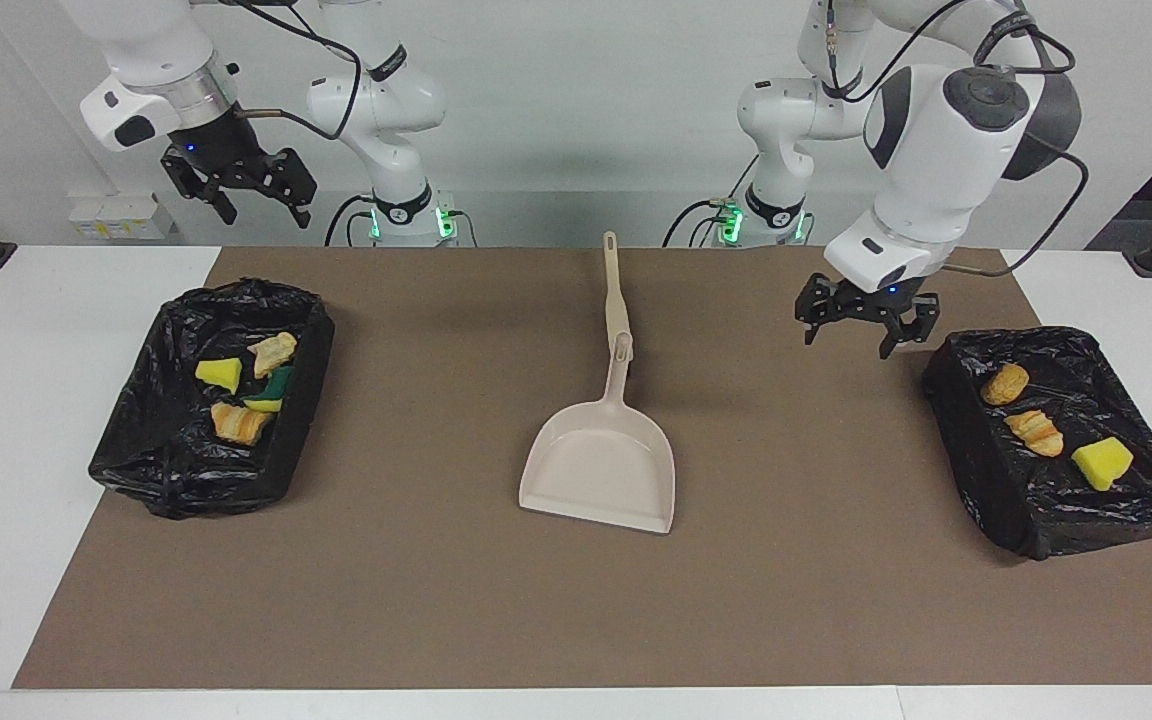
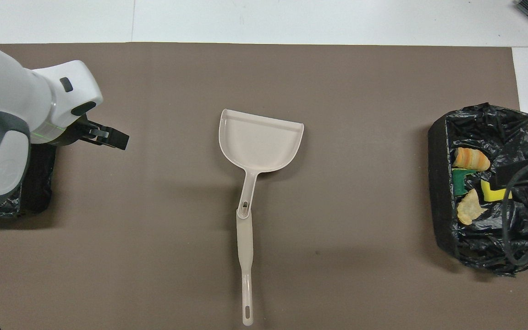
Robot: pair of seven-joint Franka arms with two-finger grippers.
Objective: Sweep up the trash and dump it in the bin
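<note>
The trash lies in two black-lined bins. The bin [image 1: 186, 470] [image 2: 438, 183] at the right arm's end holds several scraps: a yellow sponge chunk [image 1: 219, 373], a green-yellow sponge [image 1: 271, 392] and two tan lumps [image 1: 273, 352]. The bin [image 1: 1036, 520] at the left arm's end holds two tan-orange lumps [image 1: 1005, 384] and a yellow chunk [image 1: 1102, 463]. My right gripper [image 1: 266, 215] [image 2: 518, 176] is open and empty, raised over the first bin. My left gripper [image 1: 848, 340] [image 2: 112, 137] is open and empty, raised over the mat beside the second bin.
A beige dustpan [image 1: 601, 470] [image 2: 259, 142] lies mid-mat, its mouth away from the robots. The brush handle [image 1: 618, 290] [image 2: 244, 247] lies in line with its handle. In the overhead view my left arm hides most of the bin [image 2: 39, 183] at its end.
</note>
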